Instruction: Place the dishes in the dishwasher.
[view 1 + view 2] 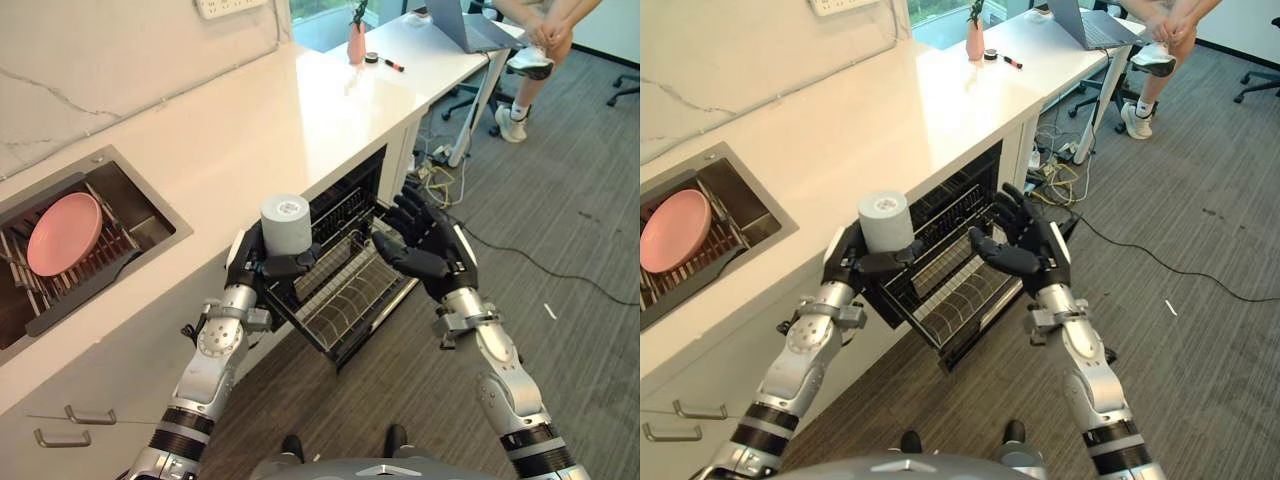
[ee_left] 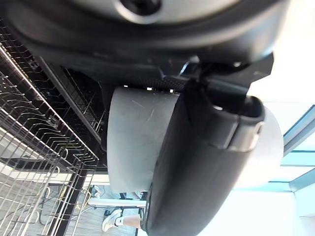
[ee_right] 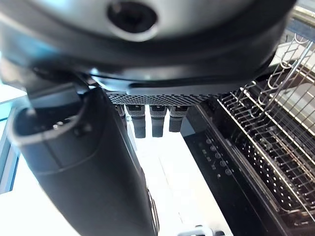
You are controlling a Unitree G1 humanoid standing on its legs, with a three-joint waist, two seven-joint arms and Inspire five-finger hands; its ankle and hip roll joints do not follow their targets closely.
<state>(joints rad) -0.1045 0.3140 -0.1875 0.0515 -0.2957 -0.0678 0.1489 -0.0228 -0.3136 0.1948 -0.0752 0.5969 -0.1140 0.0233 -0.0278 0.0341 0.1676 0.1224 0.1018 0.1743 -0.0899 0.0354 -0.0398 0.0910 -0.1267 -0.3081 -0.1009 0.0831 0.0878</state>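
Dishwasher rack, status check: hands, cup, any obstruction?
Left hand shut on grey cup, held upside down over the pulled-out dishwasher rack. Right hand open, holding nothing, above the rack's right side. Pink plate in the sink rack.

Brightness: even, bright daylight in both eye views.
Light source: window (image 1: 325, 12) beyond the far end of the white countertop (image 1: 300, 100).
Glare: countertop sheen near the window; the wrist views' backgrounds wash out to white.
Shadows: soft; dishwasher (image 1: 345, 270) interior stays dark.
Focus: wrist views blur the near hand bulk; dishwasher racks stay sharper.
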